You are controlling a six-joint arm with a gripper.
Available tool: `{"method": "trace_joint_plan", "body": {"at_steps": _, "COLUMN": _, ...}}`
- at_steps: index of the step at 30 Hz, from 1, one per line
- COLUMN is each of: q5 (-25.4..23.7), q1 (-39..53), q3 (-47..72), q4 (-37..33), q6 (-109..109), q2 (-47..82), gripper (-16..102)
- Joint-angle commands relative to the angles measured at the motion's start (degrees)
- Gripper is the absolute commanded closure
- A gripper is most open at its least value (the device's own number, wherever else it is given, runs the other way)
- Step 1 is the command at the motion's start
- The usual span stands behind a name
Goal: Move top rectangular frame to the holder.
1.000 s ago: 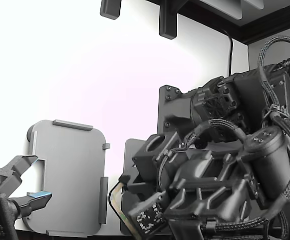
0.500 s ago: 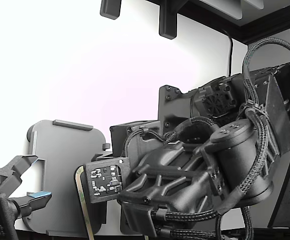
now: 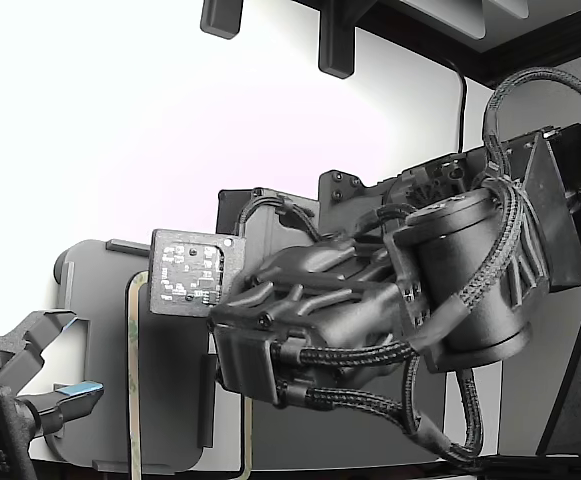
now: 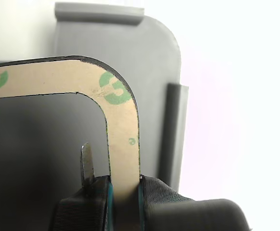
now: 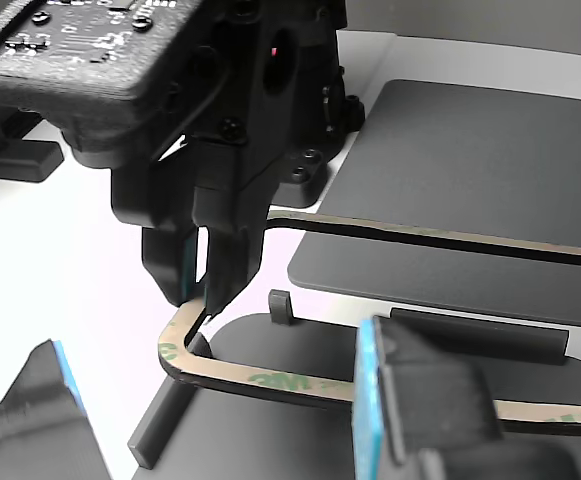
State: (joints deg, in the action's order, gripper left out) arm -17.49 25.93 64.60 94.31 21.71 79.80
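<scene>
Rectangular frame (image 4: 123, 139) pinched edge-on in gripper (image 4: 124, 192), hovering over grey holder (image 4: 149, 48) at exterior view's lower left. Transport step nearly done; next, judged: square corners inside tabs, lower, release.

Light: bright, table (image 3: 120, 120) blown out to white glare.
Focus: near pincer (image 4: 123, 197) soft in wrist view.
Shadows: faint.

The top rectangular frame (image 4: 123, 125), thin and tan with green printing, hangs above the holder (image 4: 152, 53). The holder is a light grey rounded plate with raised edge tabs, at the exterior view's lower left.
</scene>
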Motion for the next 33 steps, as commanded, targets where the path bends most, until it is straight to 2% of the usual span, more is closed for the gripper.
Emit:
{"method": "trace_joint_plan", "body": {"at_steps": 1, "q5": -0.3, "q1": -1.3, "q3": -2.7, "q4": 0.5, "q6": 1.0, "q2": 0.4, "gripper": 97}}
{"method": "trace_joint_plan", "body": {"at_steps": 11, "q5": 0.7, "q1": -3.4, "q3": -7.0, "q4": 0.5, "q6": 1.2, "q2": -4.4, "gripper": 97}}
{"method": "trace_joint_plan", "body": {"at_steps": 20, "q5": -0.5, "q1": -4.0, "q3": -6.9, "q4": 0.5, "q6": 1.3, "q2": -5.9, "gripper": 96}}
{"method": "trace_joint_plan", "body": {"at_steps": 33, "q5": 1.1, "q1": -5.6, "q3": -9.1, "q4": 0.4, "q6": 0.9, "q2": -8.6, "gripper": 96}}
